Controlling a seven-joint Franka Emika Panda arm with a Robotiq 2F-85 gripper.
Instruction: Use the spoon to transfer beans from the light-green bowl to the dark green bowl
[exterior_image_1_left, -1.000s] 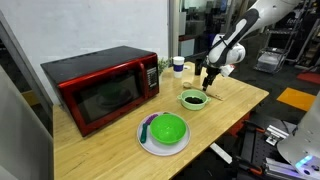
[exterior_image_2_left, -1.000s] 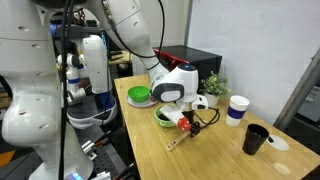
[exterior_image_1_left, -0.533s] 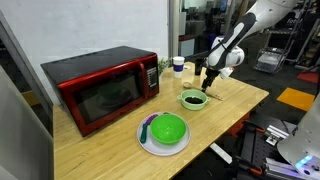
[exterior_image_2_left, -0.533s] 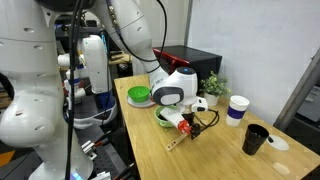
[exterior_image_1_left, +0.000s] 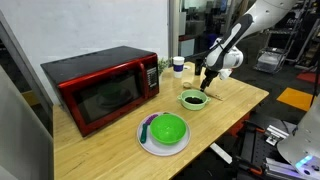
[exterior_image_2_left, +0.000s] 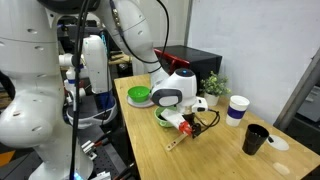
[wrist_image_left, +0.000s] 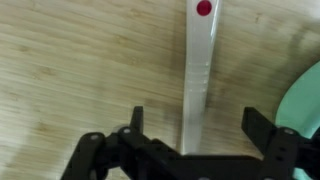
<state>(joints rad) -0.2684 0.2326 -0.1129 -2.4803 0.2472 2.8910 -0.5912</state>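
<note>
In the wrist view a pale spoon (wrist_image_left: 197, 70) with a red dot on its handle lies flat on the wooden table. My gripper (wrist_image_left: 196, 125) hangs over it, open, with one finger on each side of the handle and not touching it. The light-green bowl (exterior_image_1_left: 192, 99) holds dark beans (exterior_image_1_left: 192, 98) and sits right beside the gripper (exterior_image_1_left: 207, 84); its pale rim (wrist_image_left: 306, 100) shows at the right edge of the wrist view. The dark green bowl (exterior_image_1_left: 168, 129) rests on a white plate (exterior_image_1_left: 147, 141) nearer the table's front. In an exterior view the gripper (exterior_image_2_left: 186, 121) is low beside the light-green bowl (exterior_image_2_left: 163, 117), with the dark green bowl (exterior_image_2_left: 139, 95) behind.
A red microwave (exterior_image_1_left: 100, 88) stands at the back of the table. A white cup (exterior_image_2_left: 237, 109), a black cup (exterior_image_2_left: 255, 139) and a small plant (exterior_image_2_left: 212, 85) stand past the gripper. The table edge (exterior_image_1_left: 235, 118) runs close to the light-green bowl.
</note>
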